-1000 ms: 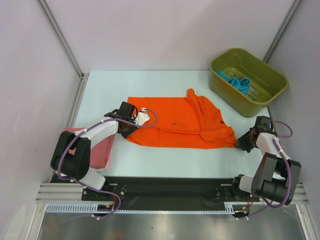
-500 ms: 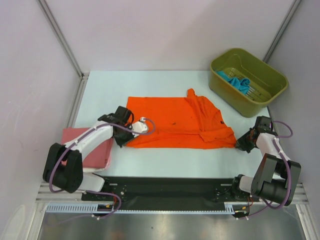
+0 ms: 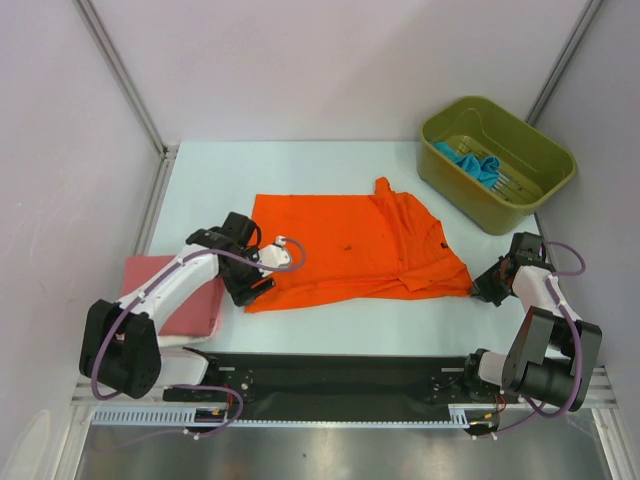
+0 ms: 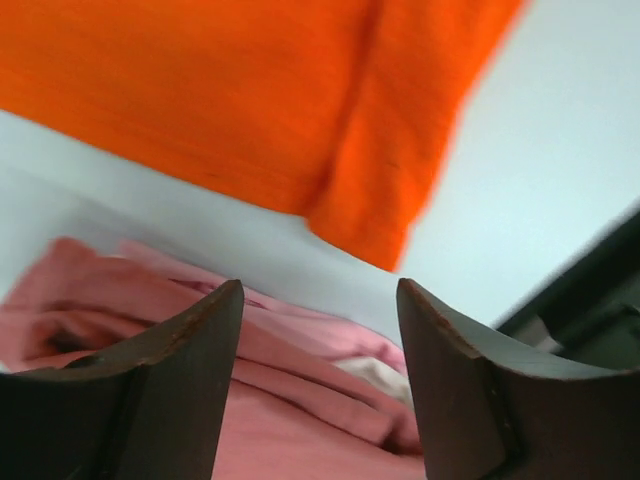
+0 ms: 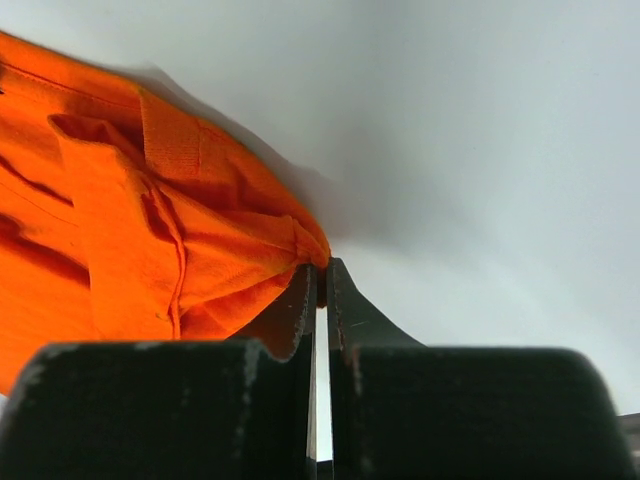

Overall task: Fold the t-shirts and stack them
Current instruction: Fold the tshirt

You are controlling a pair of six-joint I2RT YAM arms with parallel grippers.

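A bright orange t-shirt (image 3: 340,250) lies spread flat in the middle of the table. My left gripper (image 3: 252,290) hovers open at its near-left corner, holding nothing; in the left wrist view the orange cloth (image 4: 200,90) lies beyond the gripper (image 4: 318,290). Below the fingers sits a folded pink t-shirt (image 4: 250,400) with a bit of white cloth (image 4: 385,372) showing under it. The pink pile (image 3: 195,310) rests at the table's left edge. My right gripper (image 3: 478,287) is shut on the orange shirt's near-right corner (image 5: 300,245), pinched at the gripper's tips (image 5: 320,268).
An olive-green bin (image 3: 470,200) stands at the back right with a teal-blue t-shirt (image 3: 475,165) inside. The black base rail (image 3: 330,375) runs along the near edge. Grey walls close in on both sides.
My left gripper drew the shirt's left edge toward the near side, then opened and let go of it. The right gripper stayed put, still pinching its corner.
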